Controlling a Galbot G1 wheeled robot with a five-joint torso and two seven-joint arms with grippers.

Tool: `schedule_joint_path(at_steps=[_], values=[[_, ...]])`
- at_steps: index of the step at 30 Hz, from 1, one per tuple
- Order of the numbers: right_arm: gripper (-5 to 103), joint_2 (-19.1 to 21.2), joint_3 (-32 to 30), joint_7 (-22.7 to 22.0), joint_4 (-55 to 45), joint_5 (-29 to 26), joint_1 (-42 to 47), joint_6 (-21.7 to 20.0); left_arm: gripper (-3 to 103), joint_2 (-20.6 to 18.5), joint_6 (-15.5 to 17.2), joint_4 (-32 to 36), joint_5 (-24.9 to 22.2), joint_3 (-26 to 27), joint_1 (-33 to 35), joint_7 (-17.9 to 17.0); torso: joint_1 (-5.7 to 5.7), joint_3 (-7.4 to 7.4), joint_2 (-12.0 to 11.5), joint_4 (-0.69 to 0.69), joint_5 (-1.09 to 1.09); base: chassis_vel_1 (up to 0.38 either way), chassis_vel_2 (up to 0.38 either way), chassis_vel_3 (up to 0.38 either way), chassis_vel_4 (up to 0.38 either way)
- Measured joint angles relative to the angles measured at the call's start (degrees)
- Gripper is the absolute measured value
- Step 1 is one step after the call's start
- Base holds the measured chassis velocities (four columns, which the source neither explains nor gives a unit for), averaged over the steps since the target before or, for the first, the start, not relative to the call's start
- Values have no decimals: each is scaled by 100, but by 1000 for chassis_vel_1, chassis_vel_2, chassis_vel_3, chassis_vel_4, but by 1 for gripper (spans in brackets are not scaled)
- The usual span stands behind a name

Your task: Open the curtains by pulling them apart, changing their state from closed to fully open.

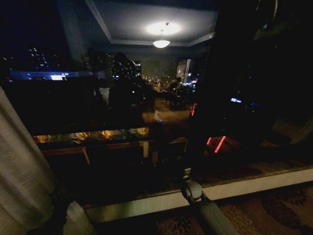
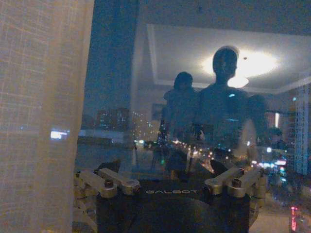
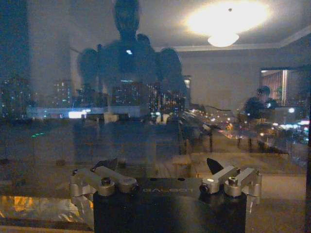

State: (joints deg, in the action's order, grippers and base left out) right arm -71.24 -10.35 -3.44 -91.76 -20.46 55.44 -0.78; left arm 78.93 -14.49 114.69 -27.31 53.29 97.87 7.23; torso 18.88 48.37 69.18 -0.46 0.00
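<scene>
One sheer cream curtain panel hangs gathered at the far left of the head view, and the bare night window spans the middle. The same pleated curtain rises close beside my left gripper, which is open with nothing between its fingers and faces the glass. My right gripper is also open and empty, facing bare glass with no fabric near it. My right arm reaches up from the bottom centre toward the window. The right side of the head view is too dark to tell any curtain there.
A pale window sill runs along the foot of the glass above patterned carpet. The glass mirrors a ceiling lamp, the robot's own body and room furniture. City lights show outside.
</scene>
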Motion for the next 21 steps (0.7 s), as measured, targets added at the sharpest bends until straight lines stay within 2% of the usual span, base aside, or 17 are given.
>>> schedule_joint_path(at_steps=[10,21], values=[[100,-1,0,0,0,0,0,0,100,-1,5,-1,-2,0,-1,-5,0,0,0,1,-1,-108,-110,112,107],[100,0,0,0,0,0,0,0,100,-1,6,-3,-2,0,-1,-5,0,0,0,0,1,-283,-272,275,286]])
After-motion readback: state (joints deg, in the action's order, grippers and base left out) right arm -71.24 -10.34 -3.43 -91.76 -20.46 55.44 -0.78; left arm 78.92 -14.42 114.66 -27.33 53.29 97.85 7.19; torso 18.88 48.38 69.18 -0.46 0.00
